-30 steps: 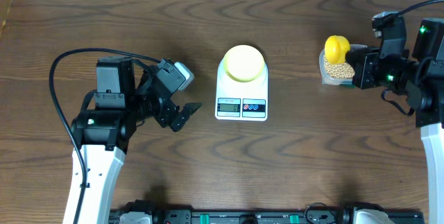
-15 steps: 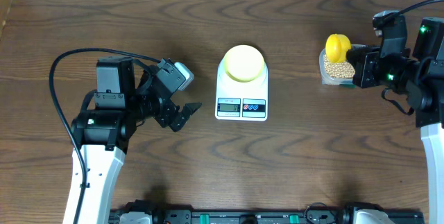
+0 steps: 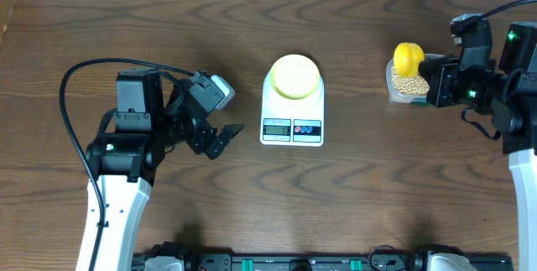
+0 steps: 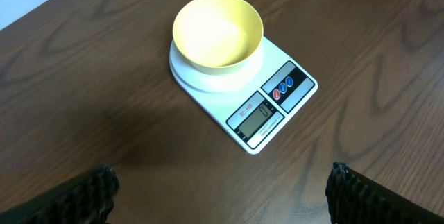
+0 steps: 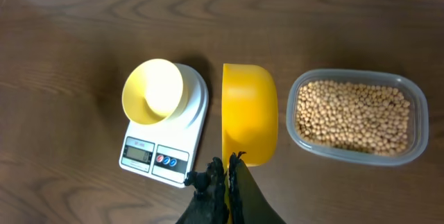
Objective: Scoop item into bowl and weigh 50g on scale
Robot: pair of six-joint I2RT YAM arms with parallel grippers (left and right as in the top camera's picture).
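As seen from the right wrist, a heap of tan beans (image 5: 354,116) inside the clear tub (image 5: 419,123), covering its floor from wall to wall. Tub on the right side of the dark wood-grain surface (image 3: 168,19).

At mid-surface, well apart from the tub, the pale yellow-green bowl (image 4: 218,33): upright, showing only its own smooth inside, seated on the round platform of the white scale (image 4: 239,109). On the scale's front panel, a small grey display and three coloured buttons just beside it; reading too small to make out with certainty.

Overlapping the tub's rear left edge in the overhead view, a bright yellow scoop (image 5: 250,113), turned on its side with the rounded back toward the wrist camera. Inside of the scoop hidden, so cannot tell whether it carries anything.

To the right of it, the right gripper (image 5: 227,165), fingers pressed narrow on the scoop's handle and gripping it.

Farther out, left of the scale and near it without touching, the left gripper (image 3: 225,137). Fingers (image 4: 90,189) spread wide with nothing between them, scale and bowl framed in that gap in the left wrist view.
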